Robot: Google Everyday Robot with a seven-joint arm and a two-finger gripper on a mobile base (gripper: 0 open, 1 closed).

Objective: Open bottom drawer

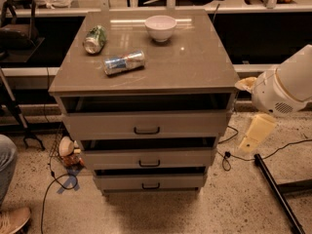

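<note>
The bottom drawer (150, 181) is the lowest of three grey-tan fronts on the cabinet, with a small black bar handle (150, 185). A dark gap shows above its front. The middle drawer (148, 158) and top drawer (146, 125) sit above it. My arm's white rounded housing (285, 87) is at the right, beside the cabinet's right edge. My gripper (256, 133), a cream-coloured piece, hangs below the housing at about top-drawer height, to the right of the cabinet and apart from it.
On the cabinet top (195, 67) lie a green can (95, 39), a blue-silver can (124, 62) and a white bowl (160, 27). A black stand leg (275, 191) and cables (229, 157) are on the floor at right. A person's shoe (12, 221) is at lower left.
</note>
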